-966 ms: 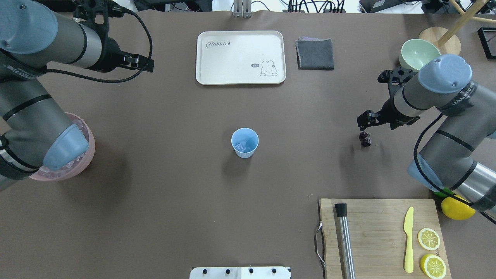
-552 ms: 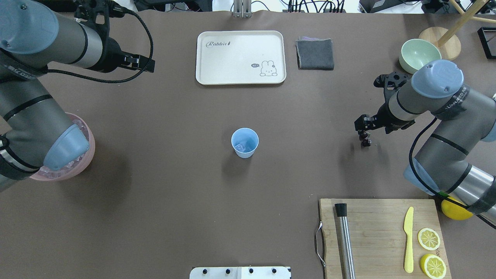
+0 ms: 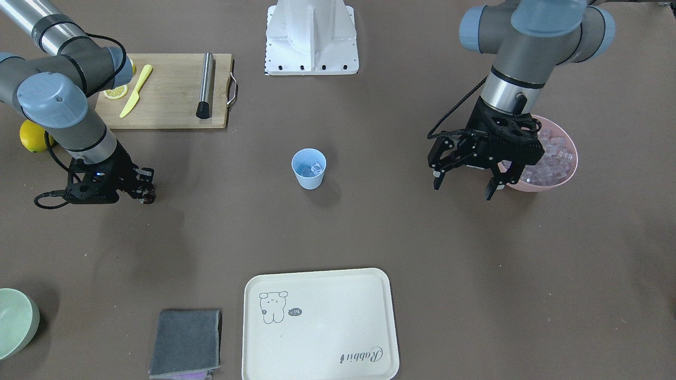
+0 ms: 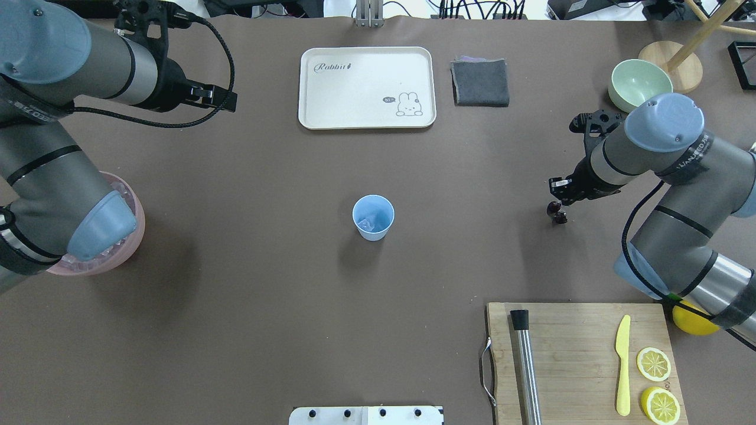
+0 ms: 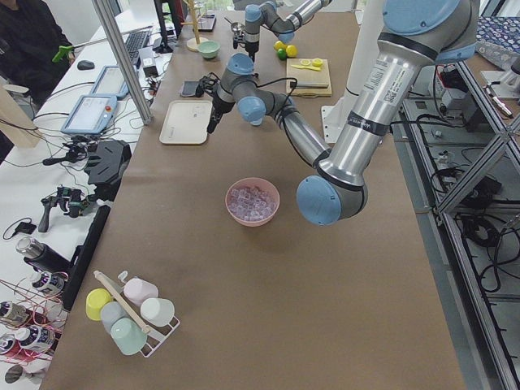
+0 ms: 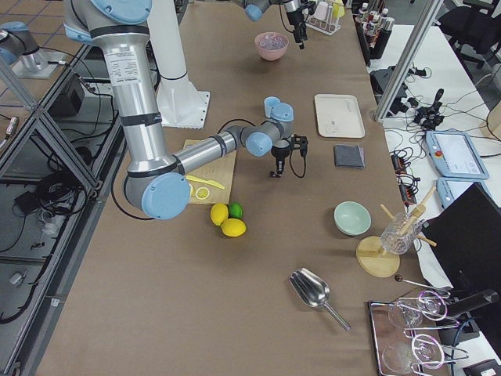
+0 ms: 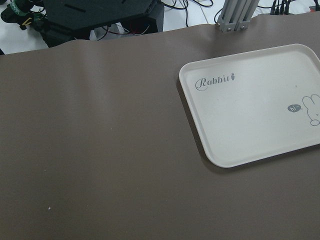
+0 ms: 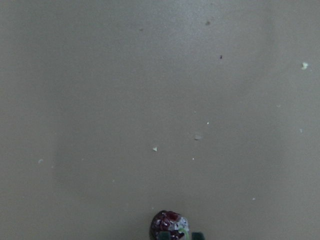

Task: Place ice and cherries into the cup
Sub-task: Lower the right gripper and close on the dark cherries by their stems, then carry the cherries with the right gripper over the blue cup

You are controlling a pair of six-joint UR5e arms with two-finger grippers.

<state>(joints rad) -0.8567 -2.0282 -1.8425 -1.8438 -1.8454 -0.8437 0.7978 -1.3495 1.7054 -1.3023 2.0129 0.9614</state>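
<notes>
The light blue cup (image 4: 373, 217) stands upright mid-table with a few ice cubes (image 4: 367, 224) inside; it also shows in the front view (image 3: 309, 169). More ice (image 3: 549, 158) fills the pink bowl (image 3: 573, 158) at the robot's left. My left gripper (image 3: 463, 187) hangs open and empty just beside that bowl. The dark red cherries (image 4: 557, 219) are down at the table on the robot's right. My right gripper (image 4: 557, 203) is lowered onto them, its fingers drawn together around the pair. One cherry (image 8: 170, 225) shows at the bottom edge of the right wrist view.
A cream rabbit tray (image 4: 366, 87) and a folded grey cloth (image 4: 480, 81) lie at the far side. A pale green bowl (image 4: 638, 82) stands far right. A cutting board (image 4: 579, 354) with a metal muddler, yellow knife and lemon slices sits near right, with a whole lemon (image 4: 694, 321) beside it.
My right gripper came down from above the cherries onto them and its fingers narrowed. The cherries stay in the same spot. The left arm has barely moved.
</notes>
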